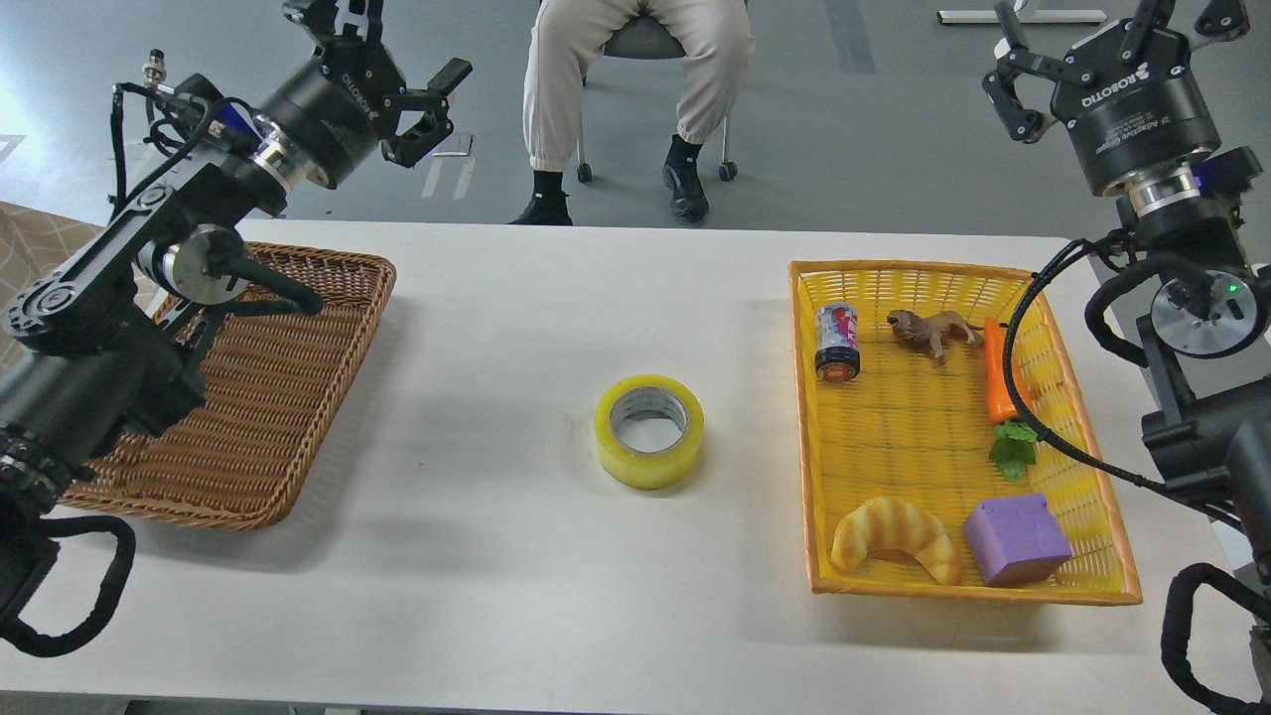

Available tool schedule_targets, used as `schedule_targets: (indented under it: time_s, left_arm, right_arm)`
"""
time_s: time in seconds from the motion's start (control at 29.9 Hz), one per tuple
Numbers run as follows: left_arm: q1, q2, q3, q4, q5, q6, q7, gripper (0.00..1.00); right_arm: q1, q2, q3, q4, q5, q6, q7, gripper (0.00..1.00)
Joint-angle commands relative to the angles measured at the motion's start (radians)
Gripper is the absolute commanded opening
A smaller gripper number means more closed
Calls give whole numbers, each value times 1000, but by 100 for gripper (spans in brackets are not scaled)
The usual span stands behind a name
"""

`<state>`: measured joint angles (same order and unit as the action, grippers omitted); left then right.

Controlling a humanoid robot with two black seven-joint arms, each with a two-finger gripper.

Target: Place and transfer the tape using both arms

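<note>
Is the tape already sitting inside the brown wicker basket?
No. The tape lies flat on the bare white table, between the brown wicker basket and the yellow basket, touching neither.

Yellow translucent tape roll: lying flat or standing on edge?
Flat. The yellow translucent tape roll rests on the white table between the baskets, grey-white core hole facing up.

A robotics lab, by the look of it. White table (556, 556), grey floor (854, 129), seated person (635, 89) watching.
</note>
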<state>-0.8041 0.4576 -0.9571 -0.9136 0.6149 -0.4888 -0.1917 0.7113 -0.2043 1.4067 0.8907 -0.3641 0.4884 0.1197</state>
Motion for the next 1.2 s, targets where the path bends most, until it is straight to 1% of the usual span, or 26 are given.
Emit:
schedule_targets:
  time_s: [0.0,0.23,0.33,0.37,0.47,0.6,0.77,0.84,0.9,0.94,1.0,1.07,1.14,1.17]
  left_arm:
    - [2,32,0,-71,176,0,-2,98]
    - [46,102,9,-267,489,0,0,98]
    - [57,121,40,-309,572,0,0,98]
    - [57,139,70,-339,638,0,0,98]
    - [57,179,153,-405,794,45,0,98]
    - [55,191,215,-465,969,68,9,98]
    - [60,179,277,-478,1169,72,18,98]
    - [65,176,304,-478,1239,72,40,98]
    - [69,170,328,-479,1302,70,104,98]
    - [69,170,328,-479,1303,70,104,98]
    - [68,144,348,-493,1312,65,168,98]
    - [66,136,366,-507,1313,62,193,98]
    - [65,135,380,-516,1313,61,206,98]
    - [62,133,394,-522,1313,59,221,98]
  right_arm:
    - [-9,0,-2,-3,13,0,2,100]
    - [-76,-9,8,-4,14,0,11,100]
    - [-101,-9,18,-4,14,0,12,100]
    - [-113,-9,26,-7,14,0,14,100]
    - [-133,-9,41,-10,14,0,15,100]
    - [-154,-9,63,-19,13,0,15,100]
    - [-185,-9,74,-26,13,0,17,100]
    - [-193,-9,75,-26,14,0,18,100]
    - [-200,-9,75,-26,14,0,18,100]
    - [-201,-9,75,-26,14,0,18,100]
    - [-204,-7,75,-33,14,0,18,100]
    - [-205,-4,77,-48,14,0,18,100]
    - [-207,-4,83,-53,14,0,18,100]
    - [-207,-3,84,-55,14,0,18,100]
